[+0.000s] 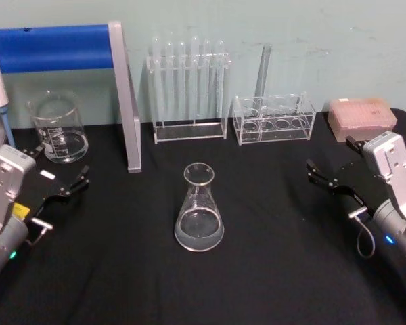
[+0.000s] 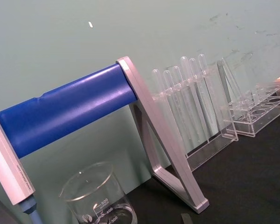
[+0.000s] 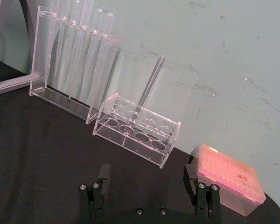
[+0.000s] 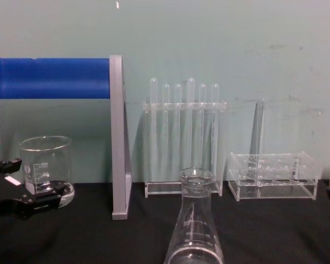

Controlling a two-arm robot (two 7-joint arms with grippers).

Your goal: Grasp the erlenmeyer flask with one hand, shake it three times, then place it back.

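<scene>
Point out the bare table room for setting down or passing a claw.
Bare cloth flanks the erlenmeyer flask, out to the open left claw and open right claw, and fills the near edge. Crowded at the back: beaker, blue stand, tube rack, low rack, pink box.

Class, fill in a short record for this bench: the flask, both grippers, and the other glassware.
Erlenmeyer flask: upright on the black table, centre, ungrasped
Left gripper: open, left of the flask, near the beaker
Right gripper: open, right of the flask, apart from it
Behind: test tube rack, low clear rack, pink box
</scene>
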